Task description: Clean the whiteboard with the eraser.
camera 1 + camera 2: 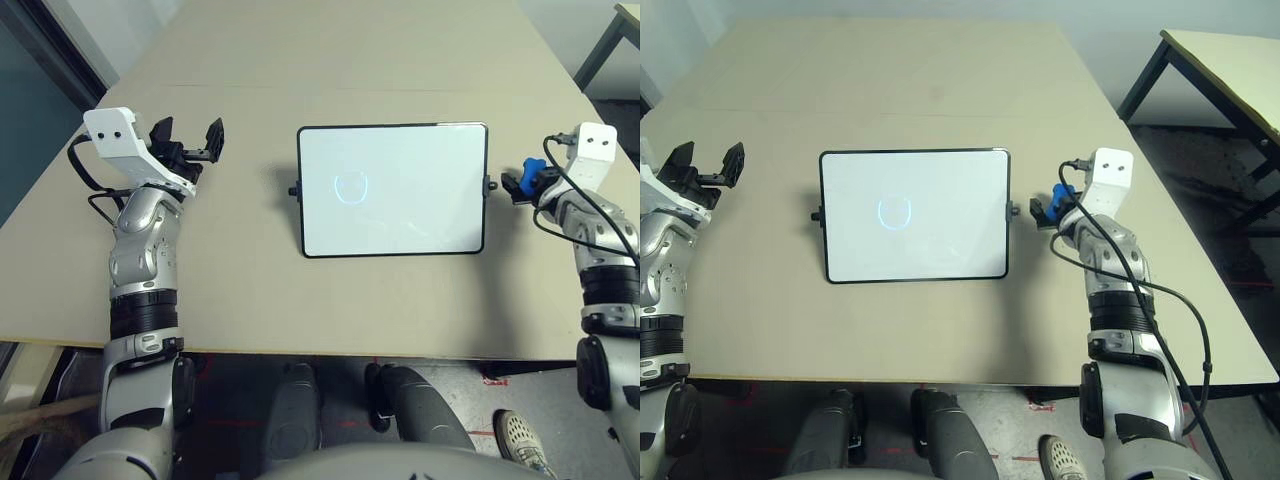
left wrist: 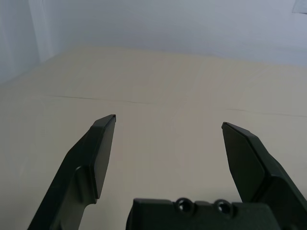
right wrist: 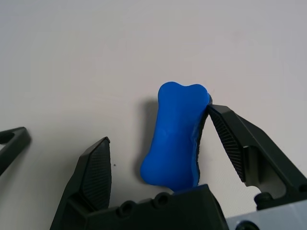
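Note:
The whiteboard (image 1: 392, 190) stands in the middle of the table, with a small blue loop of pen (image 1: 351, 187) left of its centre. Just off the board's right knob sits the blue bone-shaped eraser (image 3: 176, 134), resting on the table between the fingers of my right gripper (image 3: 158, 125). That gripper is open: one finger (image 3: 230, 139) touches the eraser's side, and a gap separates the other finger (image 3: 96, 167) from it. My left gripper (image 1: 190, 128) hovers open and empty, well to the left of the board.
The beige table (image 1: 330, 60) stretches far beyond the board. A second table (image 1: 1230, 60) stands off to the right. A black cable (image 1: 1160, 290) loops along my right forearm. A person's shoe (image 1: 520, 435) shows on the floor below the near edge.

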Action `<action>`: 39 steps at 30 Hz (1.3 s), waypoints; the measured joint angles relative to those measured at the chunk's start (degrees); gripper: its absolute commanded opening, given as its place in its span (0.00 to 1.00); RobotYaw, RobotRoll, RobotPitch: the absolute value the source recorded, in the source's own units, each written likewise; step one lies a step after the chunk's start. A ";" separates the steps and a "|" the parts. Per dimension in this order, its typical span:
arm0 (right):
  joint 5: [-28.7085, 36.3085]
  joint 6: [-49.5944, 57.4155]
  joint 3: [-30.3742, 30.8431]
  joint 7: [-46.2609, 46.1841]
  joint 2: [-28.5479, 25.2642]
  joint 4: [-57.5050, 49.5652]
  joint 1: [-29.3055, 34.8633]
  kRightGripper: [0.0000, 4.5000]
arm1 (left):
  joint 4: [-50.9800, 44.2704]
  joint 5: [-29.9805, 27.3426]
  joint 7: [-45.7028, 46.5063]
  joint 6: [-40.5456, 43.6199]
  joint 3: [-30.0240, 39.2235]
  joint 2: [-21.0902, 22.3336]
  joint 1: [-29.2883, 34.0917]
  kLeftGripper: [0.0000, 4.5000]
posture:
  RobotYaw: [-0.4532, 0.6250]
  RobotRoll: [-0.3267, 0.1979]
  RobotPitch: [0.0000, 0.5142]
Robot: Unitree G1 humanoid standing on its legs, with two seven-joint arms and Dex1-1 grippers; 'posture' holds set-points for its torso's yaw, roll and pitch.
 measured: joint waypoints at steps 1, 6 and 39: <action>-0.05 -0.04 0.00 0.06 0.09 0.34 0.08 0.99 | 0.00 0.00 0.03 0.00 -0.10 -0.05 0.00 1.00 | 0.44 0.62 0.23; -2.90 -3.02 3.41 1.47 -1.48 1.77 0.36 0.99 | -0.23 -0.09 0.04 0.00 -0.20 -0.07 0.00 1.00 | 0.45 0.62 0.24; 8.60 -35.40 -14.19 6.09 -0.98 18.09 0.70 0.99 | 18.60 -0.99 -3.24 -8.15 6.99 8.87 -1.96 1.00 | 0.42 0.62 0.26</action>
